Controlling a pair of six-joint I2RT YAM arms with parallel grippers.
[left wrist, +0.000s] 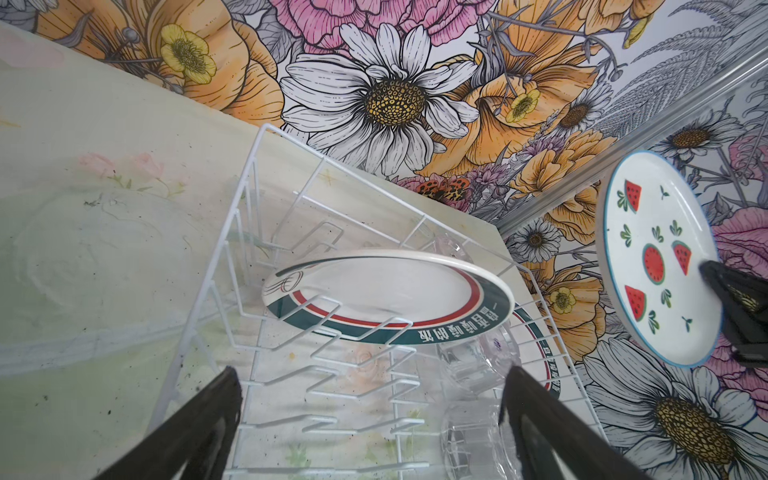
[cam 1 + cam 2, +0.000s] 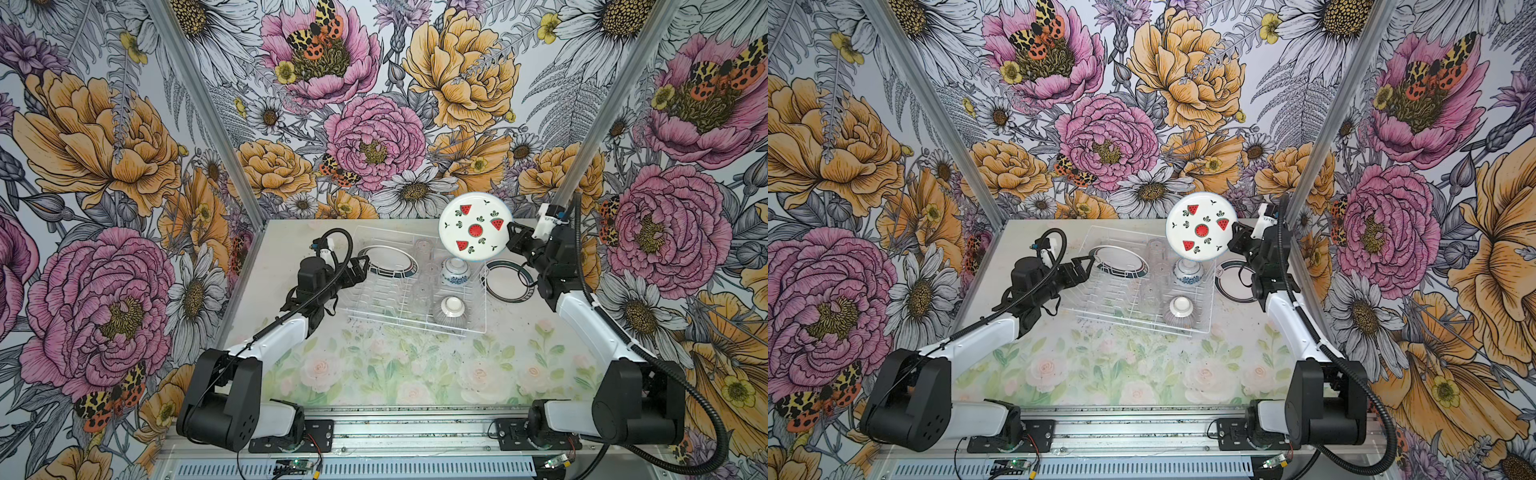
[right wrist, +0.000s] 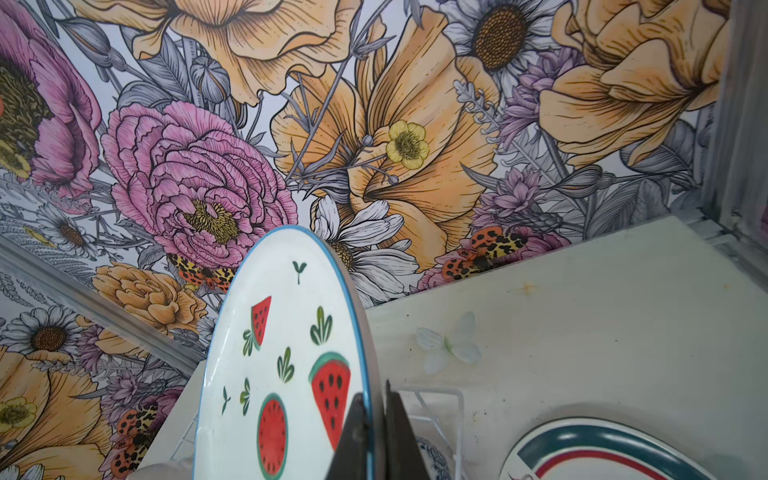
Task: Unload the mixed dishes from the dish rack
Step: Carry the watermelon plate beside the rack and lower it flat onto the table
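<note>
The white wire dish rack (image 2: 374,295) (image 1: 266,126) stands mid-table. A teal-and-red-rimmed plate (image 2: 388,259) (image 1: 386,291) leans in its slots at the far left. My left gripper (image 2: 365,264) (image 1: 370,374) is open just short of that plate's rim, holding nothing. Clear glass tumblers (image 2: 424,249) stand in the rack's middle, with a blue-and-white bowl (image 2: 456,272) and an upturned ribbed bowl (image 2: 451,309) on its right. My right gripper (image 2: 508,232) (image 3: 376,399) is shut on the rim of the watermelon plate (image 2: 473,226) (image 3: 286,353), held tilted in the air above the rack's far right corner.
A second teal-and-red-rimmed plate (image 2: 509,280) (image 3: 602,453) lies flat on the table right of the rack, under the right arm. The floral back wall is close behind the lifted plate. A metal corner post (image 2: 567,178) stands near the right wrist.
</note>
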